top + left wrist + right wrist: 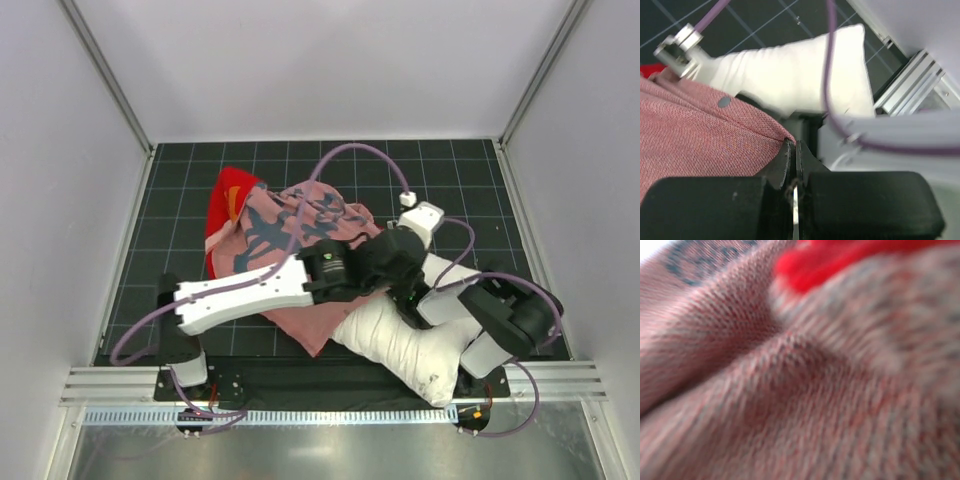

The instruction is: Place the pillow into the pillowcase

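While the left gripper (792, 150) pinched the pillowcase (690, 130) edge and the right gripper (385, 245) sat closed, tugging risked freeing cloth from between jaws.

Plump white pillow (405, 345) lies by the near edge — crumpled pink-red pillowcase (265, 225) touching its left end.

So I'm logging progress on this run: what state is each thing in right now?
pillow, lying outside the case, uncovered.
pillowcase, crumpled, mostly pale reverse side up.
left fingers, shut on the pillowcase edge.
right fingers, shut, hidden against the pillowcase fabric; a grip cannot be confirmed.
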Controlling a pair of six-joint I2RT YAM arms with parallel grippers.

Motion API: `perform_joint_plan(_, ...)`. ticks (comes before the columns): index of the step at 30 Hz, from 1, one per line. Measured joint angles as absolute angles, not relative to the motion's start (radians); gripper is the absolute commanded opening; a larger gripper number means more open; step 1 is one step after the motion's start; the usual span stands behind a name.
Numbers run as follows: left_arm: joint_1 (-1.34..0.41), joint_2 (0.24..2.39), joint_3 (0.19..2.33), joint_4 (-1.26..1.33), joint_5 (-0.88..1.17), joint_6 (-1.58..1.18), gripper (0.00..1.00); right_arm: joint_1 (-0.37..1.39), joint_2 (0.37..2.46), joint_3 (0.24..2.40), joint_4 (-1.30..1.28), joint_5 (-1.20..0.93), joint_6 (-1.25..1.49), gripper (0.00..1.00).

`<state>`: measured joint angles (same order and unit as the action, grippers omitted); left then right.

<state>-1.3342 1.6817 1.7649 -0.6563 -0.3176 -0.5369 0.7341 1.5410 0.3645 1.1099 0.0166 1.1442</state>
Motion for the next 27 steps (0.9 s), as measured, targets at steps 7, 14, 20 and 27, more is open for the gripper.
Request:
perform_joint_plan(7, -1.383, 1.903, 1.967, -0.664, -0.376, -0.532, 0.0, 0.659, 1.73, 0.306, 1.462, -0.05, 1.27, 0.04)
perform_joint_plan(14, -1.361, 1.664, 1.703, -0.588, -0.374, -0.588, 0.01, 0.622, 1.646, 0.26, 1.489, -0.109, 1.275, 0.04)
perform_joint_plan(20, -1.307, 1.424, 1.529, -0.541, -0.387, -0.611, 0.02, 0.614, 1.449, 0.231, 1.382, -0.133, 1.231, 0.04)
perform_joint_plan(27, -1.286, 1.334, 1.46, -0.527, -0.392, -0.621, 0.02, 0.599, 1.051, 0.277, 0.867, -0.083, 1.109, 0.22)
